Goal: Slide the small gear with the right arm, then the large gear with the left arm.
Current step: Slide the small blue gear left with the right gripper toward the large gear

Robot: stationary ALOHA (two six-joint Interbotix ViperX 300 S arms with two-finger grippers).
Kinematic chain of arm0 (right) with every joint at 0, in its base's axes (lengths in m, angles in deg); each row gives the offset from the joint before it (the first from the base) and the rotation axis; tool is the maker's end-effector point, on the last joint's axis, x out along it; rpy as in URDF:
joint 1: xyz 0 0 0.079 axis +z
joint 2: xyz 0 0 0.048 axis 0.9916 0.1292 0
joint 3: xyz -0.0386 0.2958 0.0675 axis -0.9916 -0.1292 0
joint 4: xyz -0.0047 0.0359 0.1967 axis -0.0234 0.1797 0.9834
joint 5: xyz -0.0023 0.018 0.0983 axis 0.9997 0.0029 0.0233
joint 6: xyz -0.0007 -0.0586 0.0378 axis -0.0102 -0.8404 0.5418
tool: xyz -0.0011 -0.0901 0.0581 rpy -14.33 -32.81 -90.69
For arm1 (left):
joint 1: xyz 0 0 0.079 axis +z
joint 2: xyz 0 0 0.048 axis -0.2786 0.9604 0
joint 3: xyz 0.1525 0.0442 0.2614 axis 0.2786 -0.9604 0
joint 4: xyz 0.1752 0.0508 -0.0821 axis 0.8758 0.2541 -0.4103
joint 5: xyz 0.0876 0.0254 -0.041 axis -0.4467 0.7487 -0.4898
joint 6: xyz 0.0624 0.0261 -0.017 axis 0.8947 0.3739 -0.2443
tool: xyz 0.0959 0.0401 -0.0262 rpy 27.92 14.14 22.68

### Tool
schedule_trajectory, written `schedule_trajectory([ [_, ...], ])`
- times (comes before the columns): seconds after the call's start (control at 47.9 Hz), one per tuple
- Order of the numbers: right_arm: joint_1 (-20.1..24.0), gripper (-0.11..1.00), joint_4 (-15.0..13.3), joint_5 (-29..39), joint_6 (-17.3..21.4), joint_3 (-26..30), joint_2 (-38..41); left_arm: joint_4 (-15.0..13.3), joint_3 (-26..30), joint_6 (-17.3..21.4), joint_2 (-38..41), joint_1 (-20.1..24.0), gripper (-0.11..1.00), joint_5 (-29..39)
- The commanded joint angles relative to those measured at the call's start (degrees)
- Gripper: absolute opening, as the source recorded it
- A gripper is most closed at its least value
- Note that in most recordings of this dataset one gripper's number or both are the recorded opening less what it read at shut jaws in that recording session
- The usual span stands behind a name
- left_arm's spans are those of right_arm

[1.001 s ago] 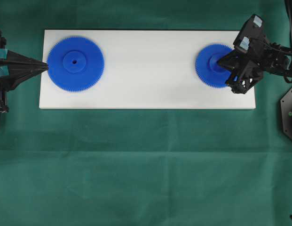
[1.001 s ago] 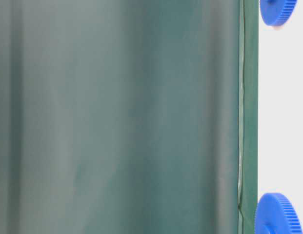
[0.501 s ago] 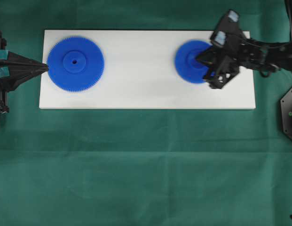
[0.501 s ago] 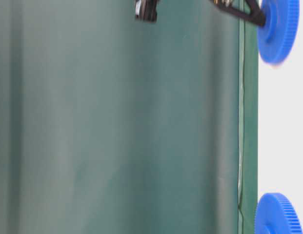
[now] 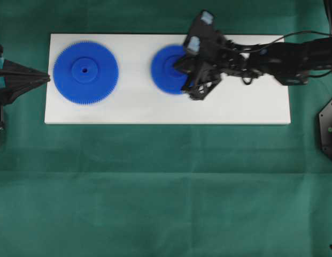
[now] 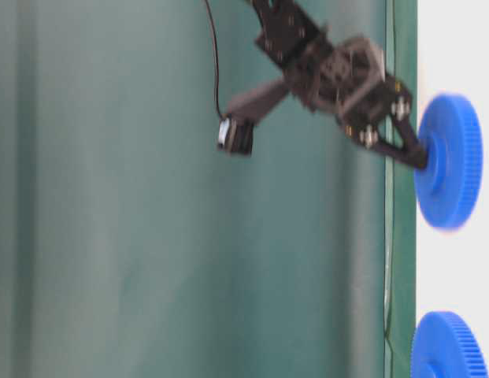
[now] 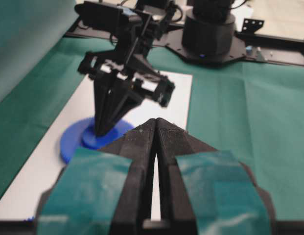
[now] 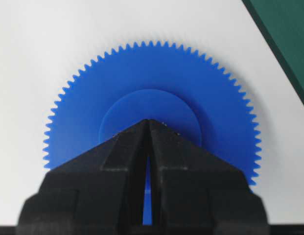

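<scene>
Right gripper (image 5: 179, 65) has its jaws pinched together, tips pressed on the small gear (image 5: 168, 69) hub mid-board. If those tips skid off, the gear stalls short. The large gear (image 5: 85, 72) sits near the white board's (image 5: 251, 107) left end, left gripper (image 5: 47, 78) closed, empty. The right wrist view shows the contact; overhead blurs it.

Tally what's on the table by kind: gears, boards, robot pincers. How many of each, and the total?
Blue gears: 2, the small gear and the large gear
White boards: 1, the board
Black pincers: 2, the left pincer and the right pincer
Total: 5
</scene>
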Motion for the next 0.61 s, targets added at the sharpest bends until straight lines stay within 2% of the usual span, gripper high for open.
schedule_trajectory([
  [0.0, 1.67, 0.51, -0.35, 1.05, 0.09, 2.64, 1.58, -0.18, 0.35, 0.00, -1.05, -0.09, 0.00, 0.79],
  [0.355, 4.13, 0.51, -1.41, 2.55, 0.09, 12.48, 6.94, -0.09, -0.79, 0.00, -4.22, -0.09, 0.00, 2.81],
  [0.584, 4.57, 0.51, -1.58, 2.99, 0.09, 14.68, 7.91, -0.18, -0.79, -0.18, -4.13, -0.09, 0.00, 3.25],
])
